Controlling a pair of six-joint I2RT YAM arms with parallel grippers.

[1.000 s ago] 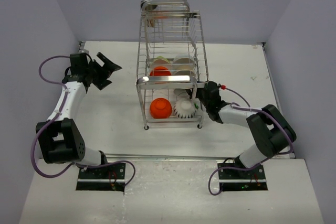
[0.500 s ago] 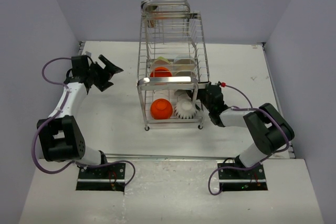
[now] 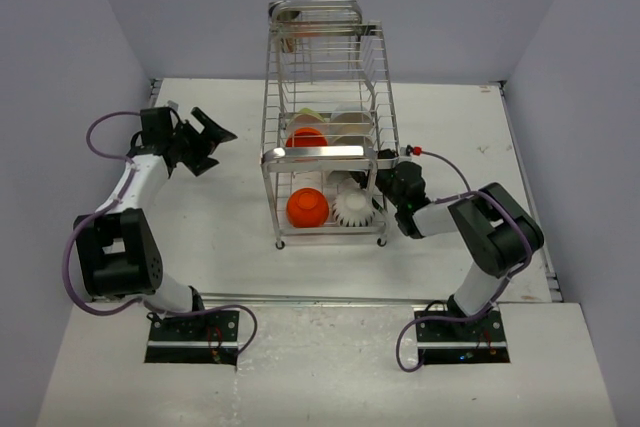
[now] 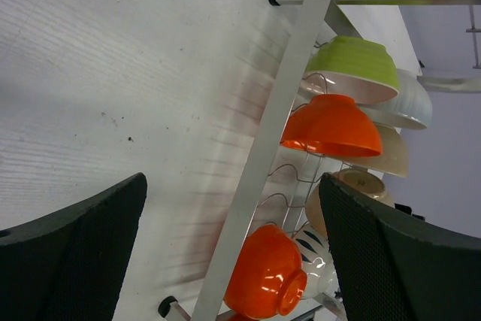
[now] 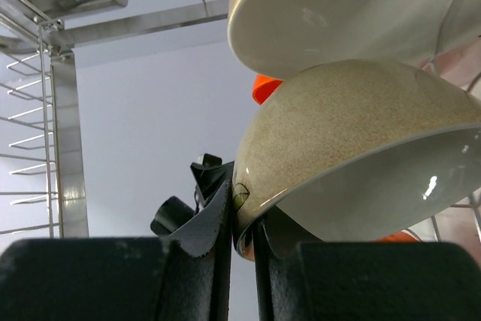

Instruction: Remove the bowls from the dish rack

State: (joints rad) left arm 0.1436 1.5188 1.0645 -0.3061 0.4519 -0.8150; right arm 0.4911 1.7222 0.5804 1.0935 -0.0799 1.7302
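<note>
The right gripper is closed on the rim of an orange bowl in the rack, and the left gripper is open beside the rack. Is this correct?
Not fully. The right gripper is closed on the rim of a speckled cream bowl, not an orange one; the right wrist view shows this. The left gripper is indeed open beside the dish rack.

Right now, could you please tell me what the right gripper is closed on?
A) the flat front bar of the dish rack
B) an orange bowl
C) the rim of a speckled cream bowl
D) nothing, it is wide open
C: in the right wrist view, the right gripper has one finger on each side of the rim of the speckled cream bowl and pinches it.
</note>
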